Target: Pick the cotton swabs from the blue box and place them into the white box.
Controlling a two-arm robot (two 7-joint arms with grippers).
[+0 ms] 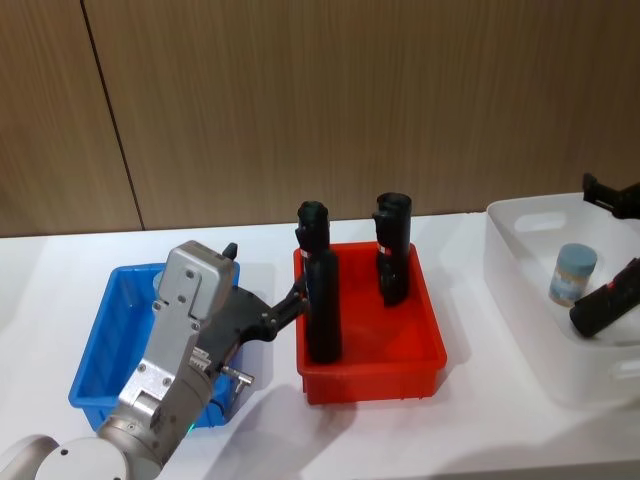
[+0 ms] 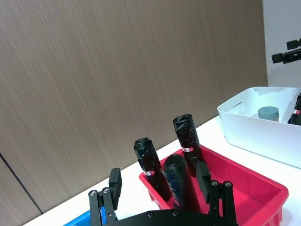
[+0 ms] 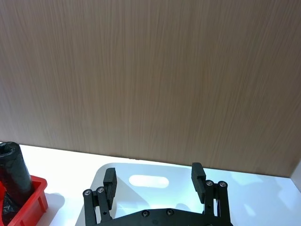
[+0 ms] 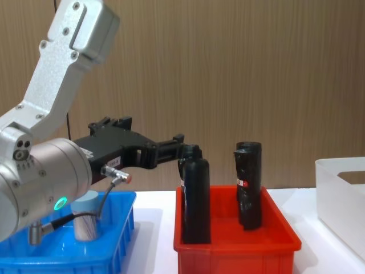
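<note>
Cotton swabs (image 4: 86, 222): pale-lidded cylindrical jar upright in glossy blue box (image 4: 108, 251), below extended left pincer (image 2: 160, 186), fingers spread; right pincer (image 3: 154, 184) likewise spread over smooth white box (image 1: 530, 320).

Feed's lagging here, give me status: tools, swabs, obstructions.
Left tool open, empty, over blue box. Right tool open above white box. One swab jar delivered, one still in blue. Black rolls close beside left tool.

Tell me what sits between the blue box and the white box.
In the head view, the red bin stands between the blue box and the white box, with three tall black rolls upright inside it.
</note>
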